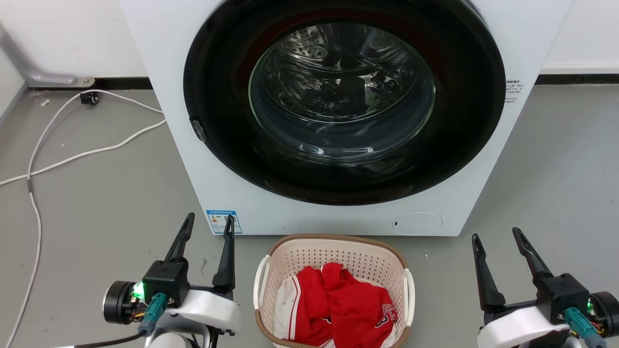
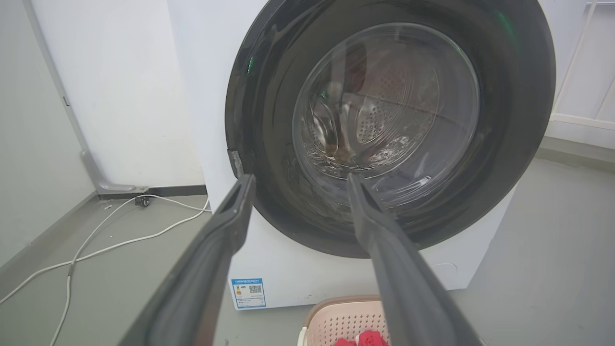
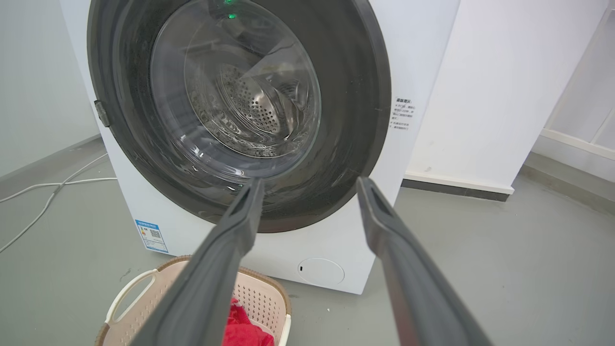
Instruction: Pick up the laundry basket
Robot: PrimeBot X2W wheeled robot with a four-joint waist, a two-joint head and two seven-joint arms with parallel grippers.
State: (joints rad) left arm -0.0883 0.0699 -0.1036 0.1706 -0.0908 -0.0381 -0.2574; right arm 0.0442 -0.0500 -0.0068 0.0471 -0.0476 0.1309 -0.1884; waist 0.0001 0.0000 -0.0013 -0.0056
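Note:
The laundry basket [image 1: 333, 251] is cream plastic with perforated walls, a brown rim and white side handles. It stands on the grey floor just in front of the washing machine, with red and white clothing [image 1: 338, 304] inside. A corner of the laundry basket [image 2: 336, 317] peeks in at the bottom of the left wrist view, and the laundry basket [image 3: 139, 298] sits at the lower left of the right wrist view. My left gripper [image 1: 208, 222] is open to the basket's left, and my right gripper [image 1: 498, 234] is open to its right. Neither touches it.
The white washing machine [image 1: 435, 212] with its shut dark round door [image 1: 343, 96] rises directly behind the basket. White cables [image 1: 72, 154] trail over the floor at the left. Bare grey floor lies on both sides of the basket.

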